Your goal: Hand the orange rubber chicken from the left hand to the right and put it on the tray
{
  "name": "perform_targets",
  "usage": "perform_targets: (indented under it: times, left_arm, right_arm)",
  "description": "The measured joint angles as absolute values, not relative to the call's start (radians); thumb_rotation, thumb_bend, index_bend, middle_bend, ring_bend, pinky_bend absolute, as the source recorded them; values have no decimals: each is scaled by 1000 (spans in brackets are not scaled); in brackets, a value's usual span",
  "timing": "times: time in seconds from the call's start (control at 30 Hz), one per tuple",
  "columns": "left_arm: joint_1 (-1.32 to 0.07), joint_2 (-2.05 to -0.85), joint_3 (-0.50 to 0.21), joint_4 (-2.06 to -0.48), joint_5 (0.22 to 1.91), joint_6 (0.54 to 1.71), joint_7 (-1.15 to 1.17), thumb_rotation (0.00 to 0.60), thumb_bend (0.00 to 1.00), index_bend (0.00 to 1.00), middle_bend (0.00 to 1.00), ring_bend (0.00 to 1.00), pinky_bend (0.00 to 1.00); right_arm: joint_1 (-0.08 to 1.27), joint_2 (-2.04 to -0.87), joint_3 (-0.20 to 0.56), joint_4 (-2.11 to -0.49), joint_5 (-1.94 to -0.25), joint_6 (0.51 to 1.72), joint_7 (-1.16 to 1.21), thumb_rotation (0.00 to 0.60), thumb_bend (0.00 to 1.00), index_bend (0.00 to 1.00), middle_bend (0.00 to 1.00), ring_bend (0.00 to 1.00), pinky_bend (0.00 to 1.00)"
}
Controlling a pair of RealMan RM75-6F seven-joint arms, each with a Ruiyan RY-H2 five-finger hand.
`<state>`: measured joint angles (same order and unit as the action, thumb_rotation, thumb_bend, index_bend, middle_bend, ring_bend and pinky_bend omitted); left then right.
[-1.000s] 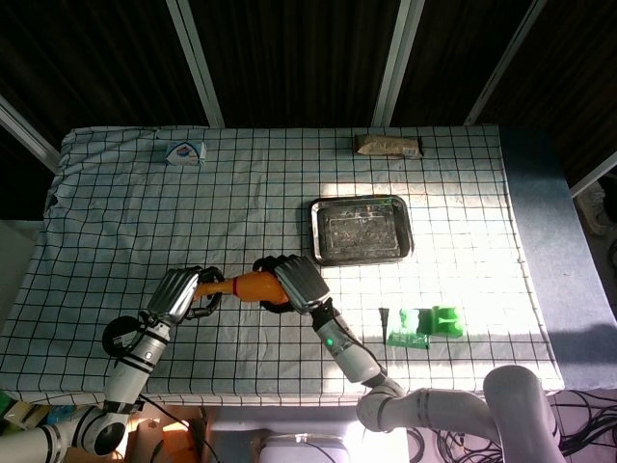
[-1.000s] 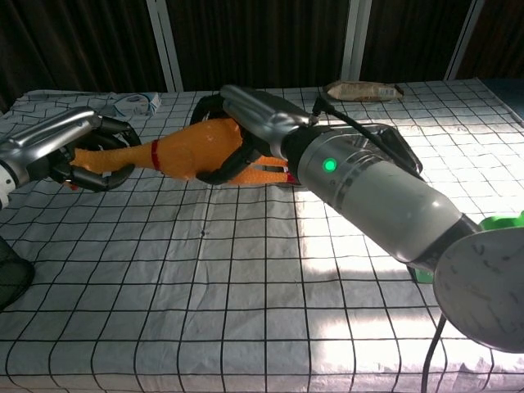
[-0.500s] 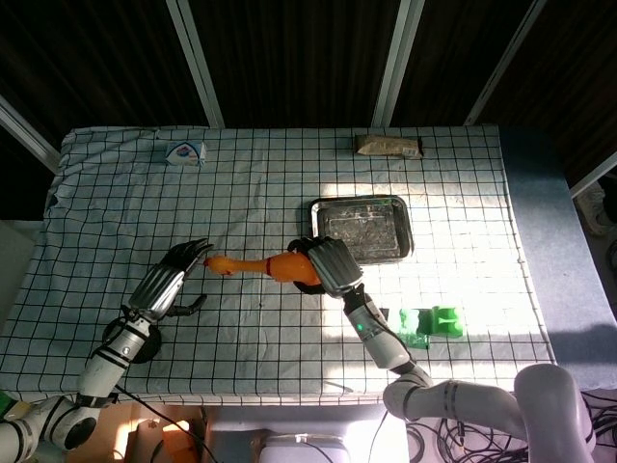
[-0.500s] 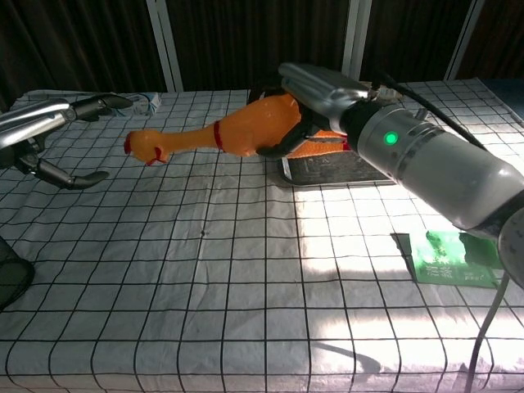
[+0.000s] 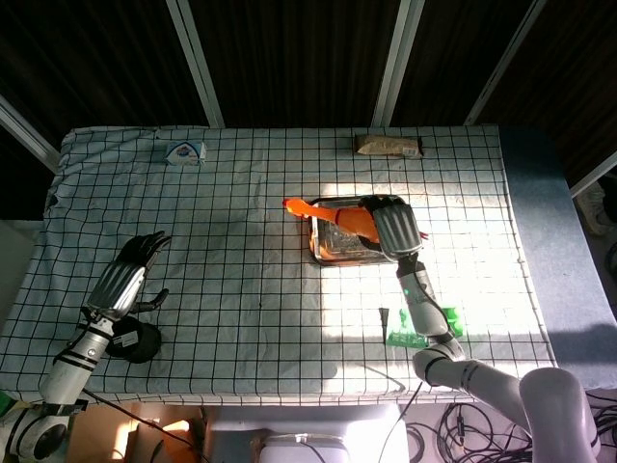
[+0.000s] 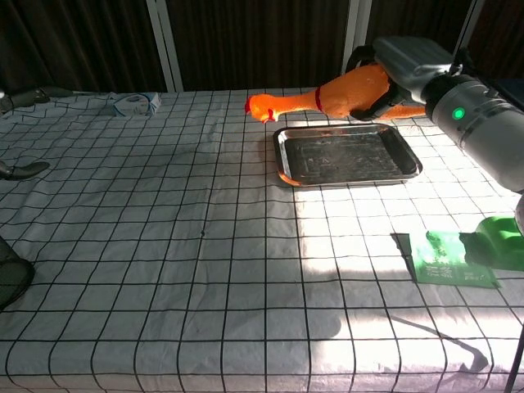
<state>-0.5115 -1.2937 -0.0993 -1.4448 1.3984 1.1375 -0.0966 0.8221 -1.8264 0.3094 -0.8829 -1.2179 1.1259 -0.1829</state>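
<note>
Chest view shows right hand (image 6: 405,70) gripping orange rubber chicken (image 6: 327,94) clear above tray (image 6: 348,155), head past its left rim; both views show left hand (image 5: 123,280) w/ fingers spread, empty.

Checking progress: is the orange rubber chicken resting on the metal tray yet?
No, the orange rubber chicken is held above the metal tray by the right hand.

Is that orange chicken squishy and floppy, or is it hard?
Probably bendy but not floppy: the right hand grips only the rubber chicken by its fat body, yet the long neck and head stick out sideways over the tray without drooping. It likely weighs little, since one hand carries it in the air. Rubber should grip well, so it probably won't slip.
</note>
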Motion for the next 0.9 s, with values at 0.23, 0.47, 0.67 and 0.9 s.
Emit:
perform_targets:
  times: [0.23,0.47,0.67,0.9]
  left_arm:
    - [-515,-1323,-99,-1390,1383,1114,-100,600,345,0,0,0,46]
    - [-513,-1344,-101,-1355,1359,1099,-81,600,345,0,0,0,43]
    - [-506,-1341,-103,-1362,1358,1109,-61,600,345,0,0,0,43]
    - [-503,-1326,-103,-1384,1348,1099,-54,600,345,0,0,0,40]
  right_arm:
    - [844,-1961,318,-591,-1223,1121,-47,600,468,896,858,787,945]
    - [888,-2093,319,-363,-1243,1089,81,600,446,647,678,554,708]
    - [908,-2109,325,-325,-1231,975,70,600,353,220,335,176,342]
    - [908,-2064,334,-363,-1217,891,95,600,256,0,3,0,0]
